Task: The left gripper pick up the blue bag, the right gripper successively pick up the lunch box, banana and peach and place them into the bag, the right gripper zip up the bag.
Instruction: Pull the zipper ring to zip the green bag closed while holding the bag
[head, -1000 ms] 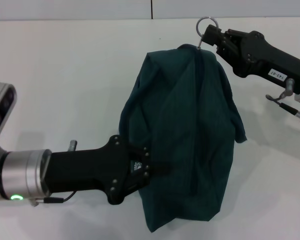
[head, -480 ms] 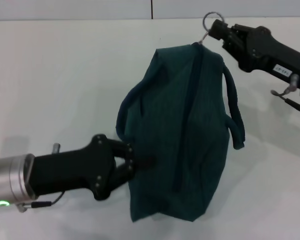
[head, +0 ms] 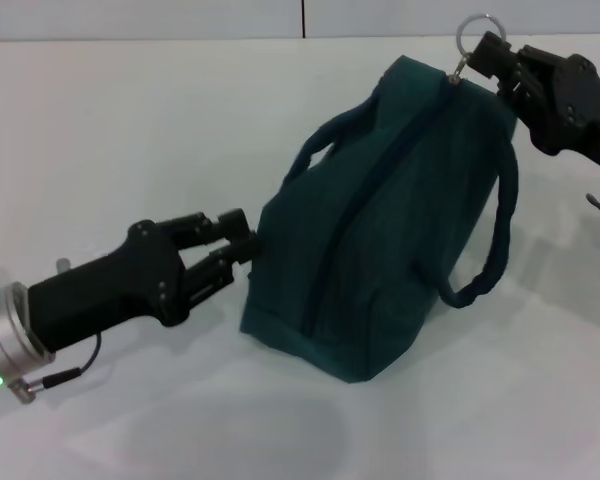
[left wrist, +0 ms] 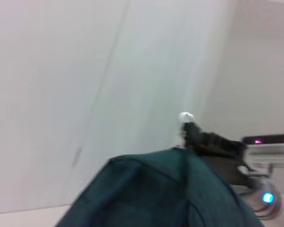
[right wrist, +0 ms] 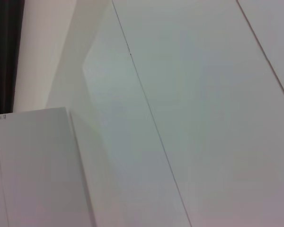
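Observation:
The blue bag (head: 390, 220) stands on the white table (head: 130, 130) with its zip closed and its handles hanging at the sides. My right gripper (head: 488, 52) is at the bag's far top corner, shut on the zip pull just below its metal ring (head: 477, 28). My left gripper (head: 245, 237) is low at the bag's near left end, nearly shut, with its tips at the fabric edge. The left wrist view shows the bag's top (left wrist: 156, 189) and, beyond it, the right gripper (left wrist: 194, 132). The lunch box, banana and peach are out of view.
A seam in the wall (head: 303, 18) runs behind the table's far edge. The right wrist view shows only white panels (right wrist: 189, 94). Bare table lies to the left and in front of the bag.
The bag has come down from hanging to standing on the table and shifted right. My left gripper let go of its lower end and drew back left. My right gripper moved up and right with the zip pull.

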Controlling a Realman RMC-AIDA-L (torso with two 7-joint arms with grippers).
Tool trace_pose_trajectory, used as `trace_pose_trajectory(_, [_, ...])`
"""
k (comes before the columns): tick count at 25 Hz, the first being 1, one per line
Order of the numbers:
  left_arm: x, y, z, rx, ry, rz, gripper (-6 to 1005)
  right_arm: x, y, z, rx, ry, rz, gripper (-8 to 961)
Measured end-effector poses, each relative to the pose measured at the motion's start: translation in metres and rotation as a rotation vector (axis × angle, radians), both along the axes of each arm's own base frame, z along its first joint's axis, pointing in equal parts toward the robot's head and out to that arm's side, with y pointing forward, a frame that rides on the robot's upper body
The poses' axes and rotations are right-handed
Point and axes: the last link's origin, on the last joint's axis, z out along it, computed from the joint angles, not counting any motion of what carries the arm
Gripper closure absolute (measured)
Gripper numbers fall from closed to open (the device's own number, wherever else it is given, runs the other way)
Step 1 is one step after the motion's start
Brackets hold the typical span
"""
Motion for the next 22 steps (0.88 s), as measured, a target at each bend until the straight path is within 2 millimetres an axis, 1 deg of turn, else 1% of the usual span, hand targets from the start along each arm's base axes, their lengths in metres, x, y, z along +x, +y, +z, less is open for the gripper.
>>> trace_pose_trajectory(6, [-0.004,0.005,0.008,0.081,-0.027,0.047,759,0.001,-0.001,-0.003,-0.011,0.001,-0.008,861])
trace_pose_trajectory(8, [-0.001,0.009,0.013,0.084,-0.024,0.029,609,0.002,-0.001,-0.003,-0.011,-0.001,-0.014,860])
trace_pose_trajectory(9, [0.003,0.015,0.016,0.072,-0.018,0.013,534,0.003,-0.001,-0.003,-0.011,-0.002,-0.016,860])
trace_pose_trajectory(11, [0.012,0.025,0.022,0.036,0.002,-0.017,437,0.004,-0.001,-0.004,-0.01,-0.003,-0.02,859])
trace_pose_trajectory(13, [0.031,0.041,0.03,-0.03,0.065,-0.079,340,0.004,-0.001,-0.004,-0.009,-0.004,-0.024,858])
trace_pose_trajectory(14, [0.037,0.045,0.032,-0.045,0.083,-0.094,292,0.005,-0.001,-0.004,-0.009,-0.005,-0.027,858])
trace_pose_trajectory(18, [0.073,0.074,0.045,-0.125,0.193,-0.089,182,0.008,-0.002,-0.005,-0.012,-0.003,-0.045,856])
trace_pose_trajectory(19, [0.089,0.082,0.048,-0.142,0.241,-0.091,155,0.008,-0.001,-0.006,-0.012,-0.003,-0.049,856])
trace_pose_trajectory(20, [0.098,0.087,0.049,-0.156,0.276,-0.084,127,0.009,-0.001,-0.006,-0.012,-0.004,-0.053,856])
trace_pose_trajectory(21, [0.111,0.092,0.05,-0.179,0.33,-0.075,130,0.01,-0.001,-0.006,-0.011,-0.006,-0.057,855])
trace_pose_trajectory(22, [0.119,0.095,0.05,-0.193,0.363,-0.073,132,0.01,0.0,-0.006,-0.009,-0.009,-0.062,855])
